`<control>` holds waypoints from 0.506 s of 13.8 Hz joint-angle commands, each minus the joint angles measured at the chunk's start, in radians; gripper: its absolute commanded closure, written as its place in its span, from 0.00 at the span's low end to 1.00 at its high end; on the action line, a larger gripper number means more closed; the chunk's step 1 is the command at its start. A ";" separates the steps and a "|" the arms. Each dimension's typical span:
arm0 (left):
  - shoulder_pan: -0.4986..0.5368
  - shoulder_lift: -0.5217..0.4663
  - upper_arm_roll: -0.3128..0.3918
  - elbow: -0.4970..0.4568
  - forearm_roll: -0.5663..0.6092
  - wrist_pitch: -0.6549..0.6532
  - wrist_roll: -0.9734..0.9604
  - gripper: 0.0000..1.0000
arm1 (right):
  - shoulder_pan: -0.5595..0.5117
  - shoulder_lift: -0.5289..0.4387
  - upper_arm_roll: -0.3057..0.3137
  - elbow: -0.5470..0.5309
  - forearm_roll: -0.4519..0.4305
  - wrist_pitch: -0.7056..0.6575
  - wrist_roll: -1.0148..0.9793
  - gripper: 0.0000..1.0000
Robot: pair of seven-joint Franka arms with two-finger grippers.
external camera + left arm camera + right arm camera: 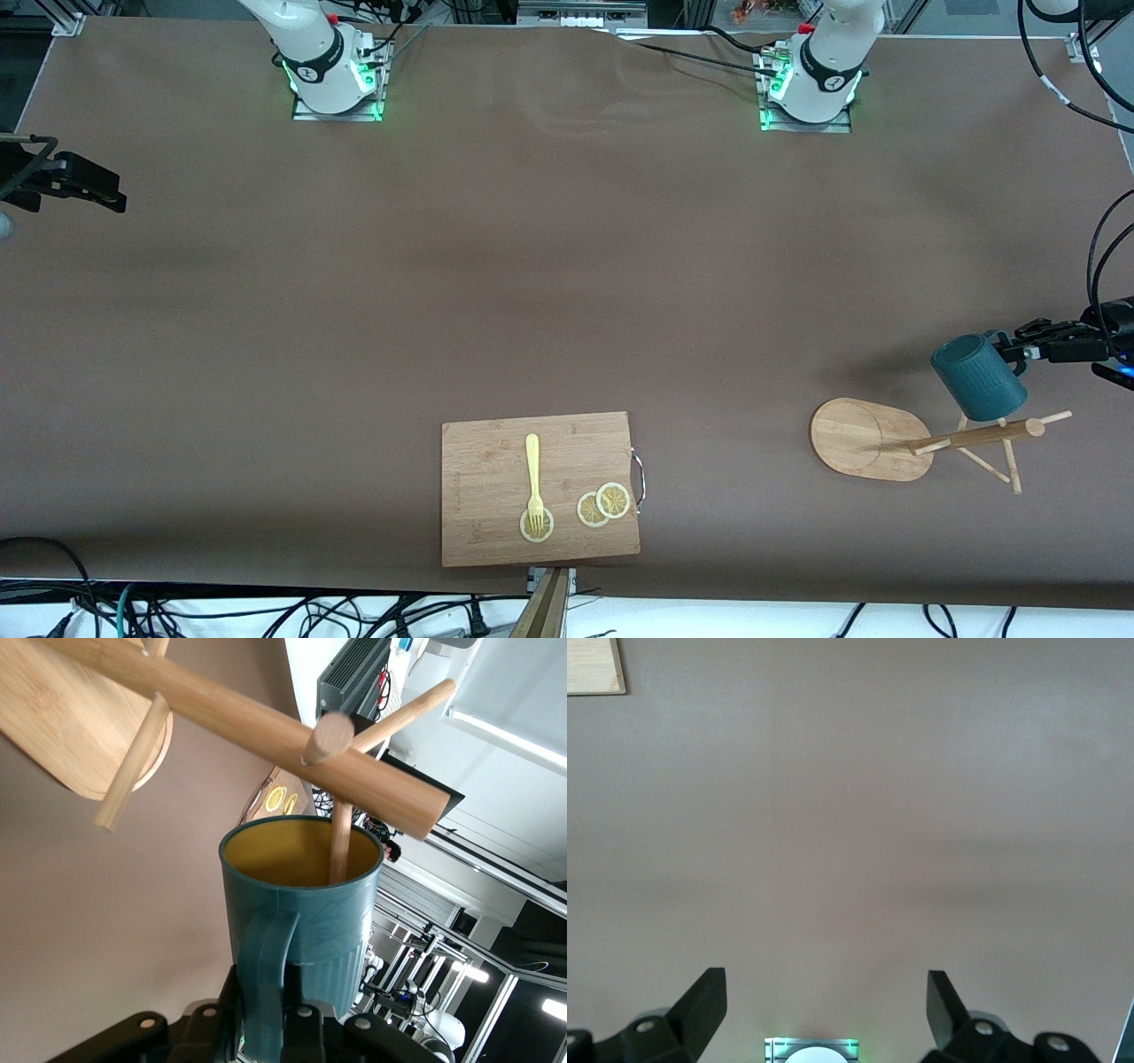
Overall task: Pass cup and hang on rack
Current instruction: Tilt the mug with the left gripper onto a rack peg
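The dark teal cup [979, 377] hangs in the air over the bamboo rack [974, 434] at the left arm's end of the table. My left gripper [1019, 350] is shut on the cup's handle [266, 966]. In the left wrist view the cup [301, 904] shows its yellowish inside, and one thin peg [341, 837] of the rack reaches down into its mouth. The rack's oval base [864, 439] rests on the table. My right gripper [97, 190] waits open over the right arm's end of the table, with nothing between its fingers [700, 1005].
A wooden cutting board [487, 523] lies near the table's front edge, carrying a yellow fork [533, 474] and lemon slices [604, 505]. Its corner [594, 665] shows in the right wrist view. Brown table stretches between the board and the rack.
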 commanded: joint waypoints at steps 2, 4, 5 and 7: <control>0.001 0.047 -0.001 0.074 -0.012 -0.023 -0.019 1.00 | -0.012 -0.008 0.006 -0.008 0.018 0.007 -0.012 0.00; -0.001 0.051 -0.001 0.076 -0.013 -0.022 -0.017 1.00 | -0.012 -0.008 0.006 -0.008 0.018 0.007 -0.013 0.00; -0.001 0.051 -0.001 0.076 -0.009 -0.022 -0.017 1.00 | -0.012 -0.008 0.005 -0.006 0.016 0.007 -0.013 0.00; -0.004 0.051 0.001 0.079 -0.006 -0.022 -0.017 1.00 | -0.013 -0.008 0.005 -0.008 0.018 0.005 -0.015 0.00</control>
